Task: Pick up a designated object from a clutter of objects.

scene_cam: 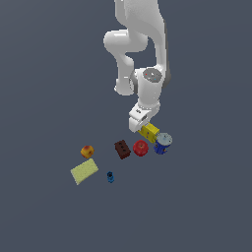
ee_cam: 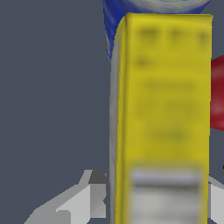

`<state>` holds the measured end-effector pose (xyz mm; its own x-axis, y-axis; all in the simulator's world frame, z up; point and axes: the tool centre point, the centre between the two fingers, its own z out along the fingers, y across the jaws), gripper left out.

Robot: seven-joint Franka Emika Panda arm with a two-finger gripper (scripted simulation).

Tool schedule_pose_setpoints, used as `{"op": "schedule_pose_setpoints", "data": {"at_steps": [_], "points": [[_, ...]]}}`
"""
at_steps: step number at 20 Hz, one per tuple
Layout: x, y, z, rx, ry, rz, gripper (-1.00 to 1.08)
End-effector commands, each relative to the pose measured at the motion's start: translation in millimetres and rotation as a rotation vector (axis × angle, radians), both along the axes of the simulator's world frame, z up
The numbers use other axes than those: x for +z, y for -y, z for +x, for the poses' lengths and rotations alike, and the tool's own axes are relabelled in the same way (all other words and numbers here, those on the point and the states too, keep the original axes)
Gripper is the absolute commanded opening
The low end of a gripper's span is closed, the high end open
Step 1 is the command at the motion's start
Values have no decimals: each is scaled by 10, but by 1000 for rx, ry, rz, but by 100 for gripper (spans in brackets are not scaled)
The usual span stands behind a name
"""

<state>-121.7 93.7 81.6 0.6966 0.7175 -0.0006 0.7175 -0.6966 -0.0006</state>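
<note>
You've got the arm [scene_cam: 140,44] reaching down over the pile, and its gripper [ee_cam: 151,205] sits with a finger on either side of the yellow box [ee_cam: 164,109], but I can't tell if it's actually clamped. That box lies on the floor [scene_cam: 44,74], right against the blue-white can [scene_cam: 162,142] with the red fruit [scene_cam: 140,147] just beside. Farther off you'll see the pale-yellow pad [scene_cam: 84,171], dark-brown block [scene_cam: 122,149], orange-red fruit [scene_cam: 87,151] and tiny blue piece [scene_cam: 110,176].
</note>
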Motion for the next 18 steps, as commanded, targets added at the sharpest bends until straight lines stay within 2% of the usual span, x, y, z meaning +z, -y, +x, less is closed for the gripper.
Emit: {"op": "schedule_pose_setpoints", "data": {"at_steps": [1,8,18], "points": [[89,-12,5,0,0,0,-100],[492,-65,14,1,0,1,-100],[1324,-171,38,2,0,3,-100]]}}
